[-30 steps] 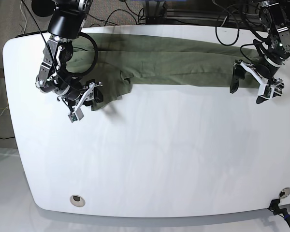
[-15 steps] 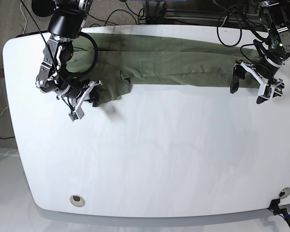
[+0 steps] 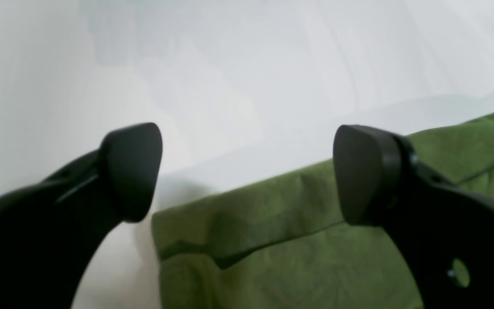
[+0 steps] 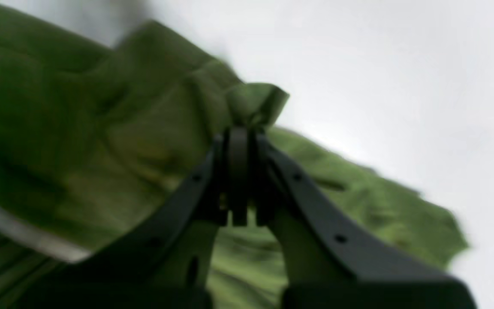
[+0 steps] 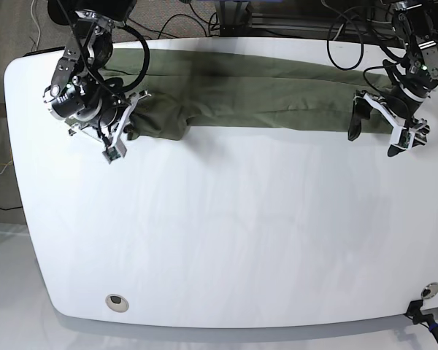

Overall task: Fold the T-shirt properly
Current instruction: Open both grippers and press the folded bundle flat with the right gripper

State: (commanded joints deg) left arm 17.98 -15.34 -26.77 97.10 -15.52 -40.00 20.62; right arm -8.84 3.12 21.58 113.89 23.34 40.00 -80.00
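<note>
The olive-green T-shirt (image 5: 263, 91) lies in a long band along the table's far edge. On the left of the base view my right gripper (image 5: 125, 131) is shut on a bunched fold of the T-shirt (image 4: 255, 101), with cloth pinched at its fingertips (image 4: 238, 137) in the right wrist view. On the right of the base view my left gripper (image 5: 376, 138) stands open over the T-shirt's other end. In the left wrist view its two black pads (image 3: 133, 169) straddle the corner of the T-shirt (image 3: 272, 231) with nothing gripped.
The white table (image 5: 241, 233) reaches from the cloth to the near edge. A round hole (image 5: 116, 301) sits near the front left, and a black fitting (image 5: 423, 313) at the front right corner. Cables (image 5: 343, 36) hang behind the table's far edge.
My right gripper has moved up and to the left with the pinched cloth, drawing the hanging flap back toward the shirt's band. The left arm has stayed in place.
</note>
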